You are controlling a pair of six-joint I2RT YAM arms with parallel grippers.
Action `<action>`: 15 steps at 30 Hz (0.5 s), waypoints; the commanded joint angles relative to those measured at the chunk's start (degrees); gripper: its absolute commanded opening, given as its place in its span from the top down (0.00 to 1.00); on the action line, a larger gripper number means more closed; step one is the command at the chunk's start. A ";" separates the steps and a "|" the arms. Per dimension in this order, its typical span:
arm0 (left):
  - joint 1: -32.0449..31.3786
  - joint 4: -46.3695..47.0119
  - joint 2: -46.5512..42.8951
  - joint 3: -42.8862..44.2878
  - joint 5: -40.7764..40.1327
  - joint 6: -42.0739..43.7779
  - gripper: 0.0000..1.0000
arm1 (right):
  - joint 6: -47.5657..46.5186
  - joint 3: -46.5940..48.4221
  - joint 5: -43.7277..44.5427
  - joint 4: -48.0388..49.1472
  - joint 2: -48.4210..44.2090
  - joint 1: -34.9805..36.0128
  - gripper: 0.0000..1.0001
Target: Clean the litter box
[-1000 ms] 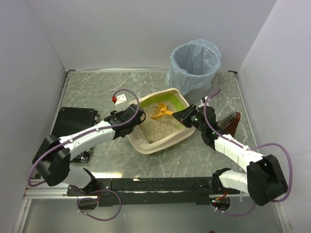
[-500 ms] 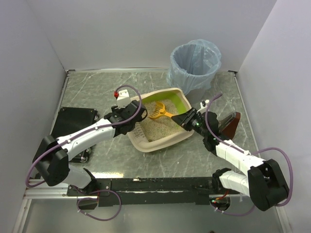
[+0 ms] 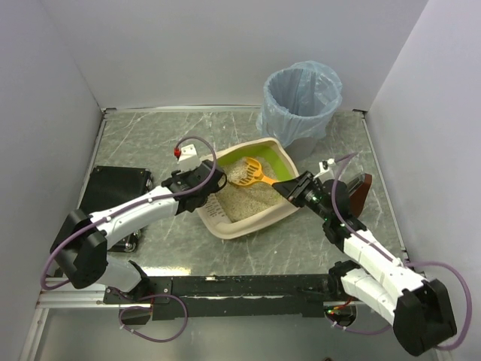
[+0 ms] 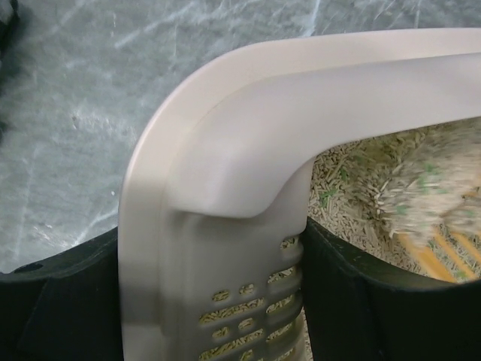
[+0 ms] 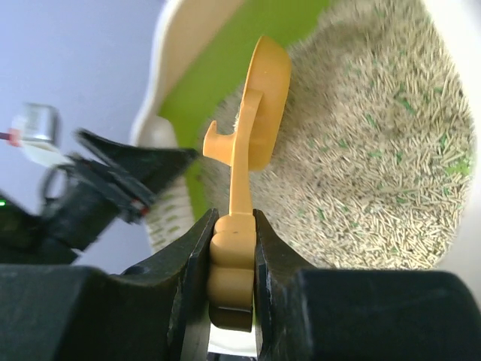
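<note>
Overhead view. The litter box lies diagonally at the centre of the frame on the bench. Its slotted lip end points to the lower left. Its far corner sits just beside the grey bin at the upper right; whether they touch cannot be told.

Open bench shows above and to the left of the box, and along the lower edge in front of it. A flat black pad fills the left margin. A brown object stands close to the right wall, behind the right arm.

The left gripper meets the box at its lower-left rim. The right gripper reaches over the right rim and holds the orange scoop above the litter.

Left wrist view. This view alone shows the grasp on the rim. The jaws stand wide, one black finger outside and one inside the slotted lip, each against it. Litter pellets show through the slots, and a blurred heap of litter with an orange edge shows at the lower right.

Right wrist view. The jaws are pressed tight on the butt of the scoop handle. The scoop is seen edge-on, its bowl raised over the litter near the lime-green inner wall. The left gripper appears at the far rim, in the left of the frame. The overhead view hides this handle contact.
</note>
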 commanded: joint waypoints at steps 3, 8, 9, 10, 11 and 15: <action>0.58 9.06 -3.64 -5.67 3.57 -6.86 0.99 | 0.31 1.48 -6.11 -1.89 -5.38 -5.49 1.00; 0.76 14.23 -5.23 -12.61 5.06 -8.37 0.99 | 1.37 2.17 -9.21 -3.72 -8.28 -7.17 1.00; 0.76 14.95 -5.49 -13.40 5.33 -8.63 0.99 | 1.19 2.26 -10.26 -3.81 -8.54 -7.34 1.00; 0.85 15.91 -5.75 -14.71 5.42 -8.71 0.98 | 1.37 2.35 -12.10 -4.16 -9.33 -7.43 1.00; 0.85 17.14 -5.84 -15.34 5.51 -8.63 0.96 | 1.54 2.61 -13.33 -4.95 -9.60 -8.30 1.00; 0.85 17.77 -6.81 -17.28 5.42 -9.85 0.71 | 1.72 1.92 -18.35 -5.83 -11.53 -9.98 1.00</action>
